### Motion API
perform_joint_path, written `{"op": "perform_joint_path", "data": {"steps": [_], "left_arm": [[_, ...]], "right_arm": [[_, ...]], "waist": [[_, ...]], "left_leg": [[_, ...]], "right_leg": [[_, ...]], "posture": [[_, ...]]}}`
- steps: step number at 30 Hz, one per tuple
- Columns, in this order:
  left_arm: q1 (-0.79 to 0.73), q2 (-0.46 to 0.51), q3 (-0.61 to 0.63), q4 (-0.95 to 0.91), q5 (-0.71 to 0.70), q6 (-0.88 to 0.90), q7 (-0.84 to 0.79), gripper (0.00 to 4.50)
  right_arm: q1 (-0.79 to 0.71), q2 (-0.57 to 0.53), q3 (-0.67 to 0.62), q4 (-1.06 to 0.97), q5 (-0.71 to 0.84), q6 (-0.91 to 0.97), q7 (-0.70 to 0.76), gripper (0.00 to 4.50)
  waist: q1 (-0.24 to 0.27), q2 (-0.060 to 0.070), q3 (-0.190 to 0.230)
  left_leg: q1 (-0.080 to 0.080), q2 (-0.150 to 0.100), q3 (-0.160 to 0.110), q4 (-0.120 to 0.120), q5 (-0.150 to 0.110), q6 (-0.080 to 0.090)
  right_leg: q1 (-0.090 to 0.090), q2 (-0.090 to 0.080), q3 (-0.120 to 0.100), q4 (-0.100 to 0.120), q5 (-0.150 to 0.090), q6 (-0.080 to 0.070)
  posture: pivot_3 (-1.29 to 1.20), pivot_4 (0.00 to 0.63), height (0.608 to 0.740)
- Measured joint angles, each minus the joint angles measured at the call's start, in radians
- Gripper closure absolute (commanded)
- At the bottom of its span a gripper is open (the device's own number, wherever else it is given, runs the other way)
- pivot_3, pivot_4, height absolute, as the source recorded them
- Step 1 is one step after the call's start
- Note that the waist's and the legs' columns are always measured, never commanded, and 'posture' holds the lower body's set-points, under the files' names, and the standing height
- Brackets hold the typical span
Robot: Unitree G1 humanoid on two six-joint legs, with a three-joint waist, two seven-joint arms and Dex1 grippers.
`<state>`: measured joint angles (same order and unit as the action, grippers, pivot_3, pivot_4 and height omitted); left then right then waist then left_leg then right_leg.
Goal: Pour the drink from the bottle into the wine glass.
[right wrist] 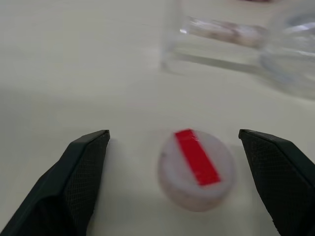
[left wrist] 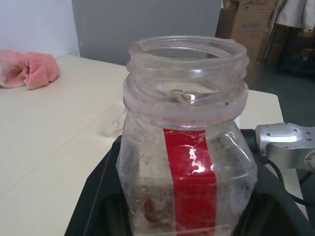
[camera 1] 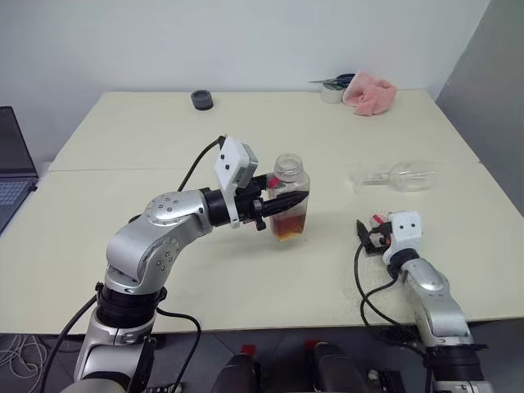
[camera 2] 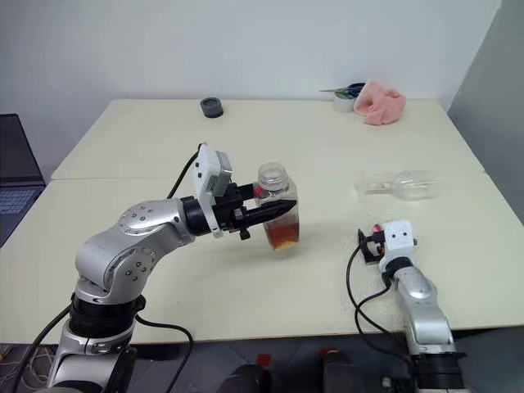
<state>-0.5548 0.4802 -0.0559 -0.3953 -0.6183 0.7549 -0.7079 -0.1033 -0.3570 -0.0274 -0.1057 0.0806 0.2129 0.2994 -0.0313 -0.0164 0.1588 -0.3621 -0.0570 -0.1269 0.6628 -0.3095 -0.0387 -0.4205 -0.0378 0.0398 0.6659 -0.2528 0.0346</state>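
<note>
At frame centre the left tool [camera 1: 282, 201] grips the light, uncapped bottle [camera 1: 290, 205] by its squashy body, while the fragile glass [camera 1: 393, 177] lies toppled at right, beyond the open right tool [right wrist: 174, 182].

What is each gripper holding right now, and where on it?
The left gripper is shut on the bottle, clamped across its body below the open neck. The right gripper is open and holds nothing; the cap lies on the table between its fingers.
</note>
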Motion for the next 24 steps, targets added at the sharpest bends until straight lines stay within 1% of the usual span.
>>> {"op": "perform_joint_path", "data": {"steps": [2, 4, 7, 10, 12, 14, 17, 20, 22, 24], "left_arm": [[-0.007, -0.004, 0.000, 0.014, 0.012, -0.005, 0.011, 2.58], [-0.022, -0.016, 0.000, 0.037, 0.038, -0.022, 0.036, 2.58], [-0.038, -0.028, 0.000, 0.077, 0.085, -0.046, 0.074, 2.58], [-0.041, -0.037, 0.002, 0.109, 0.116, -0.066, 0.105, 2.58], [-0.058, -0.045, 0.004, 0.148, 0.152, -0.081, 0.144, 2.58], [-0.082, -0.050, 0.022, 0.198, 0.194, -0.102, 0.200, 2.58], [-0.127, -0.064, 0.073, 0.292, 0.275, -0.154, 0.315, 2.58], [-0.154, -0.074, 0.116, 0.378, 0.356, -0.218, 0.440, 2.58], [-0.164, -0.078, 0.160, 0.452, 0.399, -0.268, 0.519, 2.58], [-0.163, -0.079, 0.206, 0.503, 0.410, -0.310, 0.553, 2.58]], "right_arm": [[0.000, -0.027, 0.003, -0.087, 0.049, 0.031, 0.068, 0.01], [-0.007, -0.058, 0.013, -0.200, 0.168, 0.119, 0.164, 0.01], [-0.090, -0.169, 0.034, -0.388, 0.363, 0.269, 0.320, 0.01], [-0.233, -0.211, -0.015, -0.456, 0.530, 0.413, 0.338, 0.01], [-0.320, -0.244, -0.045, -0.468, 0.612, 0.492, 0.338, 0.01], [-0.365, -0.269, -0.049, -0.468, 0.654, 0.542, 0.346, 0.01], [-0.454, -0.252, -0.046, -0.443, 0.704, 0.602, 0.330, 0.01], [-0.534, -0.193, -0.047, -0.404, 0.742, 0.631, 0.291, 0.01], [-0.560, -0.150, -0.045, -0.368, 0.751, 0.636, 0.266, 0.01], [-0.568, -0.122, -0.031, -0.338, 0.750, 0.635, 0.256, 0.01]], "waist": [[-0.001, 0.000, 0.000], [-0.001, 0.000, 0.000], [-0.001, 0.000, 0.000], [0.001, -0.001, 0.000], [0.004, -0.001, 0.001], [0.006, -0.001, 0.001], [0.005, -0.002, 0.001], [0.004, -0.002, 0.001], [0.005, -0.002, 0.001], [0.005, -0.002, 0.001]], "left_leg": [[0.000, 0.001, -0.001, 0.000, 0.000, 0.000], [0.000, 0.000, -0.002, 0.000, 0.000, 0.000], [-0.001, 0.000, -0.002, 0.001, 0.000, 0.000], [-0.001, 0.000, -0.004, 0.001, 0.000, 0.000], [-0.001, 0.000, -0.004, 0.001, 0.000, 0.000], [-0.002, 0.000, -0.005, 0.001, 0.000, 0.000], [-0.002, 0.000, -0.004, 0.000, 0.000, 0.000], [-0.002, 0.000, -0.004, 0.000, 0.000, 0.000], [-0.003, -0.001, -0.004, 0.000, 0.000, 0.000], [-0.003, -0.001, -0.004, 0.000, 0.000, 0.000]], "right_leg": [[0.000, 0.000, 0.000, 0.000, 0.000, 0.000], [0.000, 0.000, 0.000, 0.000, 0.000, 0.000], [0.001, 0.000, -0.002, -0.001, 0.000, 0.000], [0.001, 0.000, -0.002, -0.001, 0.000, 0.000], [0.001, -0.001, -0.003, -0.002, 0.000, 0.000], [0.001, -0.001, -0.003, -0.002, 0.000, 0.000], [0.000, -0.002, -0.002, -0.002, 0.000, 0.000], [-0.001, -0.002, -0.002, -0.002, 0.000, 0.000], [-0.001, -0.002, -0.002, -0.002, 0.000, 0.000], [-0.002, -0.003, -0.002, -0.002, 0.000, 0.000]], "posture": [[0.00, 0.150, 0.740], [0.00, 0.150, 0.740], [0.00, 0.150, 0.740], [0.00, 0.150, 0.740], [0.00, 0.150, 0.740], [0.00, 0.150, 0.740], [0.00, 0.150, 0.740], [0.00, 0.150, 0.740], [0.00, 0.150, 0.740], [0.00, 0.150, 0.740]]}}
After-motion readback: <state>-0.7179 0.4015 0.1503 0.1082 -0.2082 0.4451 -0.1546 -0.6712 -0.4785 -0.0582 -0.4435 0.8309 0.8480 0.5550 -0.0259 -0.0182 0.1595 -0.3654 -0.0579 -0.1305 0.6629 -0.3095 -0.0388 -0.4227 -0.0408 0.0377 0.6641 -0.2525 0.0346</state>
